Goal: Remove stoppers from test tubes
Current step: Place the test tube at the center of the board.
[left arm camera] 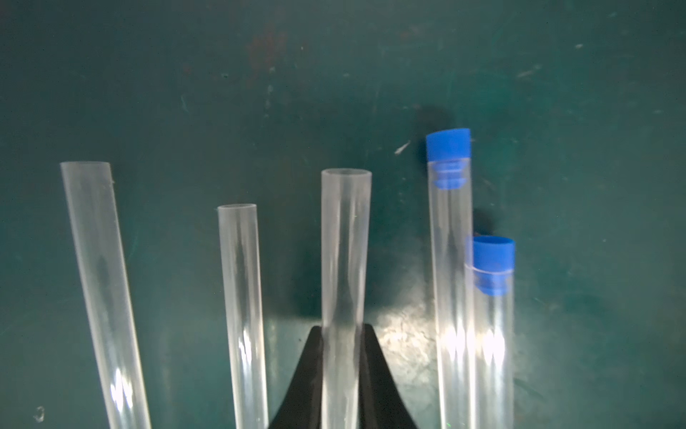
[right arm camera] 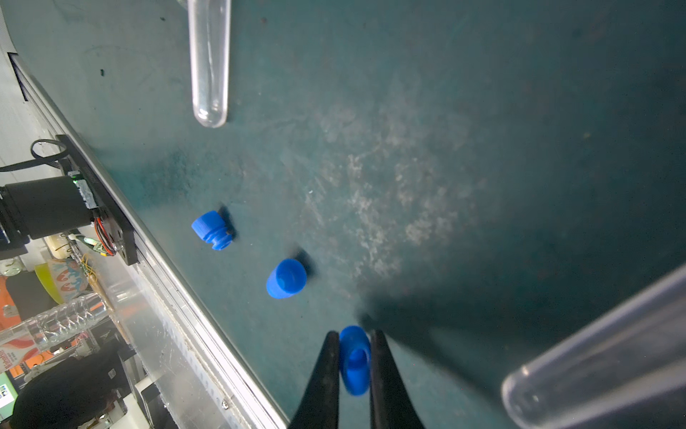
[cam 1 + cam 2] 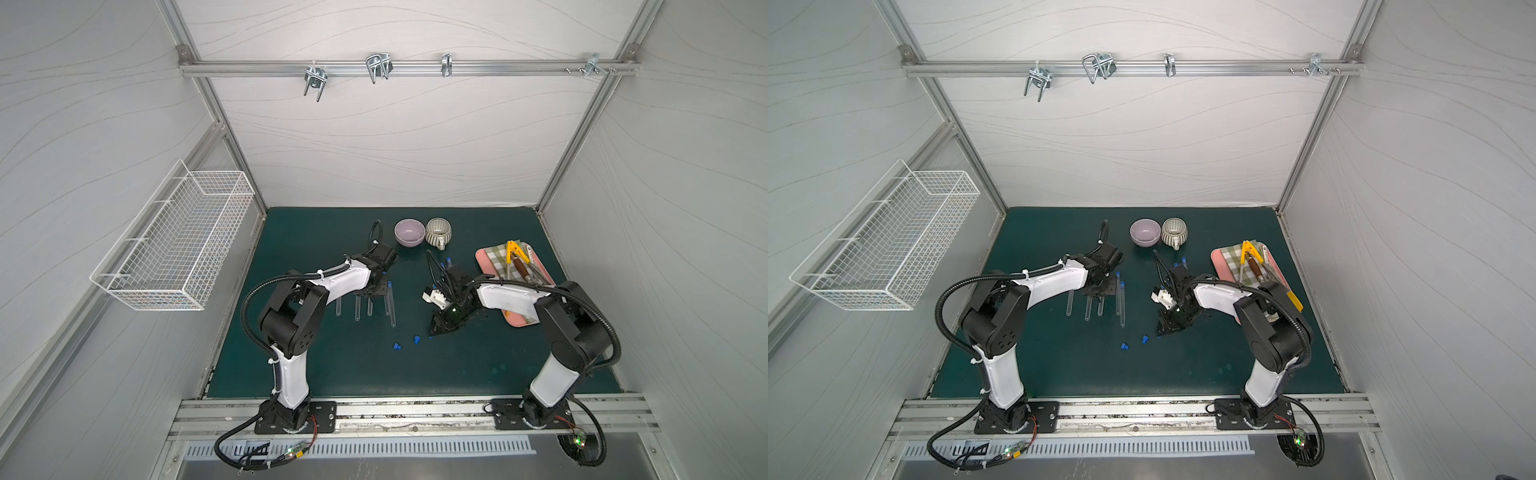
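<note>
Midway across the green mat, somewhat nearer its front edge than its back, my right claw is clamped on a blue stopper. The black jaws pinch the stopper's sides low over the mat. A loose stopper and a second loose stopper lie close by, apart from each other, so I judge this patch to be the drop spot that keeps plugs clear of the glass. Left of centre, my left claw is closed around the body of an open tube, whose bare mouth points toward the back edge. Gripping the shaft rather than the rim leaves the mouth free, which is the hold I would want for steadying glass while the other claw pulls. Whether that tube rests on the mat or hangs just above it I cannot tell. On one side of it lie an uncapped tube and a farther uncapped tube. On the other side lie a stoppered tube and, touching it, a second stoppered tube. All of them run roughly parallel, front to back, within easy reach of my left claw, and by my reckoning the stoppered pair comes next. Further blue caps show behind my right arm in a top view, nearer the back edge, with their tubes mostly hidden. A purple bowl and a striped mug stand by the back edge, and a pink tray sits along the right edge.
</note>
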Robot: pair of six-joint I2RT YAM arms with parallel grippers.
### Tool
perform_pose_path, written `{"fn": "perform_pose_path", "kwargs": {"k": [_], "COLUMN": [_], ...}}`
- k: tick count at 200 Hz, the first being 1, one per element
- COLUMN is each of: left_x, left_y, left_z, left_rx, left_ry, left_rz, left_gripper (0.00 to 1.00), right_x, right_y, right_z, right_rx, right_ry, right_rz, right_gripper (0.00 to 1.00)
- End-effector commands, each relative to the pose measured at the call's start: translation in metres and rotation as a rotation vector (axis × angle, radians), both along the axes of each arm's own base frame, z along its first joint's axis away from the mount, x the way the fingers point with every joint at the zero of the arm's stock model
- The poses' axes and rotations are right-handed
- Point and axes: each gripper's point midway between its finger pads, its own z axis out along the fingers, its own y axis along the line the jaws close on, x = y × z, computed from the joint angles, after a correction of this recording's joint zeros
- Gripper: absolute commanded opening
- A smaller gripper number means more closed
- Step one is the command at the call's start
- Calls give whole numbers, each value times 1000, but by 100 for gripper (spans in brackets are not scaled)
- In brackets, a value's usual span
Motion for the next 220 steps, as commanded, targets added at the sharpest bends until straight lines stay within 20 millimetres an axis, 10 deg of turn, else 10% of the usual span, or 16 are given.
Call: {"fn": "perform_pose_path", "kwargs": {"k": [1,84,139,220], "left_x": [12,8,13,14], "left_y": [2,5,8,-22], "left_z": [-3,-10,24,65], "left_rx": [5,8,34,-79], "left_ry": [-25,3,-56,-88], "left_rz": [42,41,-3,-52], "left_gripper": [2,17,44,44], "right_x": [-3,-2,3,10], "right_y": [0,-1,1,8], "right_z": [-3,0,10,38], "right_rx": [-13,-20,-12,54], "right_ry": [8,0,-24,-68], "right_rz": [23,19,16,7], "right_gripper": [11,23,33,49]}}
